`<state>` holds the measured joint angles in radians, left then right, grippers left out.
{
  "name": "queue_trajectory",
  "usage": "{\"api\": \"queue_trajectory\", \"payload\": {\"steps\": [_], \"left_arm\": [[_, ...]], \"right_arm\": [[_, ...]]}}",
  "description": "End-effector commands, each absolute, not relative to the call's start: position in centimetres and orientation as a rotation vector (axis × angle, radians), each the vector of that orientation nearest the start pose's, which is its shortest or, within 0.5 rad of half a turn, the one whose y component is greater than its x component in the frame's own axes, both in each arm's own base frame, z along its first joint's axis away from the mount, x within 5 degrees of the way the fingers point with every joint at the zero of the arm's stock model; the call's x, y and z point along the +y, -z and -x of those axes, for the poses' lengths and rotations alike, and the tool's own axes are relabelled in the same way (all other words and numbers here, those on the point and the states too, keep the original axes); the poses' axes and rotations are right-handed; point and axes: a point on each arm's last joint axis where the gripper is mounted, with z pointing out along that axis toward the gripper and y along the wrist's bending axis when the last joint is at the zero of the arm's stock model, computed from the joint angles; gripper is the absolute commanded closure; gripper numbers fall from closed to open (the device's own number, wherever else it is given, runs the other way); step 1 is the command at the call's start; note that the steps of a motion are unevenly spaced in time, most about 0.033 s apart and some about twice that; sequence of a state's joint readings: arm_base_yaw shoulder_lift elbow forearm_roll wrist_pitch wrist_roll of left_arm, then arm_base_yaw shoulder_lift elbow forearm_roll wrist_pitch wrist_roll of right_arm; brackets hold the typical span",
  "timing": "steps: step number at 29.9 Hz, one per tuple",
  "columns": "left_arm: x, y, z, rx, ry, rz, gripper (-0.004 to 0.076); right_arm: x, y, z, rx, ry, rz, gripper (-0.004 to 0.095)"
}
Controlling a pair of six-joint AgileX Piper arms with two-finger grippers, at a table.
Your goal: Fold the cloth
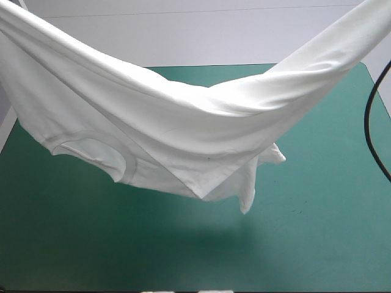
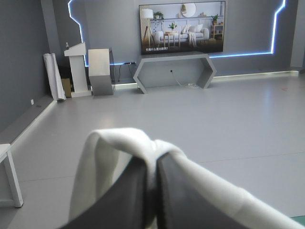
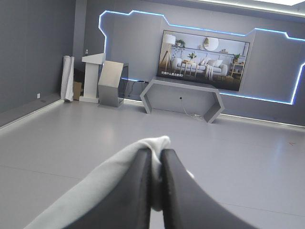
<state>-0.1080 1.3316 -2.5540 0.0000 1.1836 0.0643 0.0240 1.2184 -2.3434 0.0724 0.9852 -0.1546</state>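
Note:
The white T-shirt (image 1: 183, 122) hangs in the air over the teal-green table (image 1: 317, 201), stretched between both raised arms and sagging in the middle. Its neck opening (image 1: 91, 152) faces the left side and a loose corner (image 1: 247, 201) dangles lowest. Neither gripper shows in the high view. In the left wrist view my left gripper (image 2: 153, 164) is shut on a fold of the T-shirt (image 2: 109, 143), the white cloth wrapped over the fingertips. My right gripper (image 3: 156, 160) is likewise shut on the T-shirt (image 3: 119, 171), cloth trailing off to one side.
Bare teal-green cover lies under and in front of the hanging cloth. Both wrist views look level into the room beyond the table.

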Motion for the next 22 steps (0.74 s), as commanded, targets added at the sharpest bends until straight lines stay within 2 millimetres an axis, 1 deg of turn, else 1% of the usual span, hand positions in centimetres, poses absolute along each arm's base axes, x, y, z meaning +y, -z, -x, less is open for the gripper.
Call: {"api": "queue_trajectory", "payload": {"steps": [1,4,6,8,10,11,12,13,15,16,20,22], "left_arm": [[-1.3,-67.4,-8.6,1.368,0.080,-0.145,0.0732],[-1.8,-66.3,-8.0,1.478,0.126,-0.194,0.0732],[-2.0,-66.0,-8.4,1.500,0.162,-0.193,0.0732],[-2.1,-65.1,-9.7,1.567,0.168,-0.186,0.0732],[-2.3,-63.1,-12.9,1.701,0.153,-0.169,0.0732],[-2.4,-61.6,-14.6,1.781,0.152,-0.165,0.0732],[-2.5,-60.3,-15.9,1.847,0.150,-0.166,0.0732],[-2.7,-58.5,-17.8,1.928,0.145,-0.166,0.0732],[-2.9,-54.7,-21.6,2.048,0.120,-0.146,0.0732],[-2.9,-52.8,-23.5,2.081,0.104,-0.133,0.0732],[-3.3,-45.1,-30.4,2.222,0.075,-0.093,0.0732],[-3.7,-42.1,-33.5,2.292,0.071,-0.096,0.0732]], "right_arm": [[0.6,-67.2,-7.8,1.272,0.056,0.141,0.0927],[0.8,-65.8,-8.0,1.427,0.032,0.158,0.0927],[0.8,-64.5,-8.5,1.560,0.018,0.161,0.0927],[0.7,-63.5,-9.9,1.628,0.006,0.136,0.0927],[0.3,-61.9,-12.0,1.721,0.056,0.112,0.0927],[0.3,-60.8,-13.2,1.778,0.048,0.098,0.0927],[0.3,-59.4,-14.9,1.844,0.045,0.086,0.0927],[0.3,-58.4,-15.9,1.888,0.044,0.089,0.0927],[0.5,-55.5,-19.0,1.966,0.038,0.095,0.0927],[0.5,-54.3,-20.2,1.988,0.035,0.093,0.0927],[0.7,-47.9,-26.7,2.086,0.019,0.073,0.0927],[0.9,-45.0,-30.0,2.127,-0.003,0.070,0.0927]]}}
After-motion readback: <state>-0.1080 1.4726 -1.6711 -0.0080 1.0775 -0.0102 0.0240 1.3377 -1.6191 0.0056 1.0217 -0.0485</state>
